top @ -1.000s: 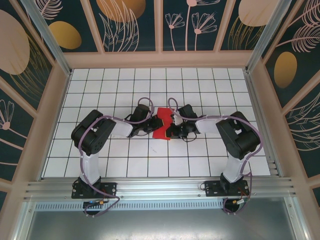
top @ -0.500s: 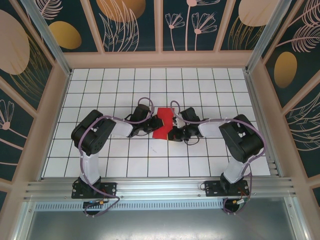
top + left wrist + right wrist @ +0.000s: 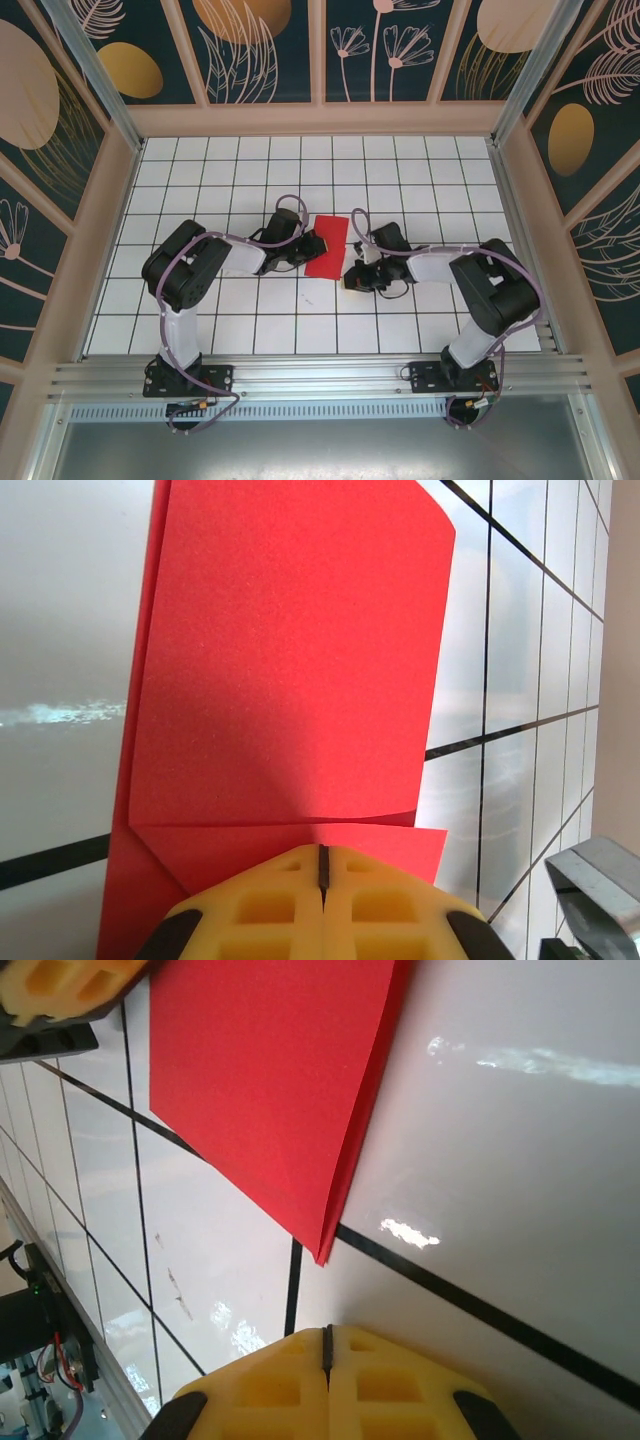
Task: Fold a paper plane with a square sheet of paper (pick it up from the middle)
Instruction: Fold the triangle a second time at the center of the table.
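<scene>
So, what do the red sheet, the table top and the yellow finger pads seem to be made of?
Red sheet: thin matte paper, seen in its sharp creases and layered edges.
Table top: hard glossy white panel, perhaps laminate; it mirrors lights.
Finger pads: matte yellow, moulded with pockets; plastic or rubber, unclear which.

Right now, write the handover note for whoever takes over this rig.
Left gripper: shut, tips over one edge of the folded bright red paper sheet; no pinch visible.
Right gripper: shut, off the sheet, just short of its pointed corner.
Sheet: flat on the white tiled table, between the two arms.
Done: some folds, with layers stacked.
Left: the remaining folds; it is not a finished dart yet.
</scene>
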Controlling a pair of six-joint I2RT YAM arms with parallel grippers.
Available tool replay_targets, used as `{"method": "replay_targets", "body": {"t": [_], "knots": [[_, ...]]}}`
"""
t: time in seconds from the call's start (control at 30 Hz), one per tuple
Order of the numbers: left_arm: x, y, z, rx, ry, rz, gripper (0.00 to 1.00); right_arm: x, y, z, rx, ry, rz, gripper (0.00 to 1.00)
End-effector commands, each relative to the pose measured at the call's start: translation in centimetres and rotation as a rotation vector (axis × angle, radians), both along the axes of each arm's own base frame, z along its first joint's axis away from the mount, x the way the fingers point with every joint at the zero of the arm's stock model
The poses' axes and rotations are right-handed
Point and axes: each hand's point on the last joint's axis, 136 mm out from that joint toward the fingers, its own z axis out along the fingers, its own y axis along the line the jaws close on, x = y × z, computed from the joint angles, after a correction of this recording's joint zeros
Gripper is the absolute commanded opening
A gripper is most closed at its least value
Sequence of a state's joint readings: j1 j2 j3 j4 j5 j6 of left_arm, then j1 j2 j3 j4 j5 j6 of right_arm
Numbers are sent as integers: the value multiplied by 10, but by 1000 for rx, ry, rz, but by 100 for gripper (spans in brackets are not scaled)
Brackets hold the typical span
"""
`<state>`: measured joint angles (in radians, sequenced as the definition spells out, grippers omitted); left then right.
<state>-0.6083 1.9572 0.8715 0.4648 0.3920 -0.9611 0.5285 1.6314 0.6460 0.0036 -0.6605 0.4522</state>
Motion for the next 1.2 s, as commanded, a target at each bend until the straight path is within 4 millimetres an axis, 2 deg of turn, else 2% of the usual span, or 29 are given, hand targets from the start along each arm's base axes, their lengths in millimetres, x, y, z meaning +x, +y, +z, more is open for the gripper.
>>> {"method": "replay_targets", "body": {"t": [0.0, 0.13, 0.23, 0.27, 0.33, 0.37, 0.4, 0.43, 0.47, 0.57, 0.67, 0.77, 0.9, 1.03, 1.17], "knots": [[-6, 18, -16, 97, 38, 16, 6, 18, 3, 40, 48, -83, -28, 8], [2, 9, 17, 45, -21, 3, 10, 54, -13, 79, -26, -283, -150, 15], [7, 1, 48, 1, -77, -17, 14, 72, -37, 112, -84, -446, -287, 21], [8, 1, 58, -6, -97, -20, 17, 77, -46, 125, -87, -502, -340, 27], [9, 3, 72, -11, -135, -14, 20, 84, -59, 146, -67, -583, -433, 44], [10, 7, 77, -1, -152, 1, 20, 87, -69, 150, -73, -596, -506, 72], [11, 12, 81, 10, -170, 23, 21, 89, -82, 147, -92, -582, -601, 78], [11, 17, 77, 27, -171, 42, 22, 91, -85, 145, -83, -589, -619, 74], [11, 23, 85, 36, -190, 68, 23, 92, -83, 142, -58, -592, -596, 72], [6, 30, 79, 54, -182, 80, 23, 96, -61, 124, -5, -501, -493, 72], [-1, 31, 72, 33, -163, 83, 22, 100, -34, 105, 32, -396, -398, 62], [-4, 35, 68, 36, -156, 96, 21, 102, -20, 97, 73, -373, -370, 64], [-5, 46, 71, 57, -189, 132, 20, 107, -15, 72, 26, -312, -365, 64], [-3, 58, 79, 75, -247, 176, 21, 108, -9, 60, 17, -280, -358, 65], [-2, 54, 87, 40, -284, 167, 22, 109, -5, 49, 18, -246, -354, 64]]}}
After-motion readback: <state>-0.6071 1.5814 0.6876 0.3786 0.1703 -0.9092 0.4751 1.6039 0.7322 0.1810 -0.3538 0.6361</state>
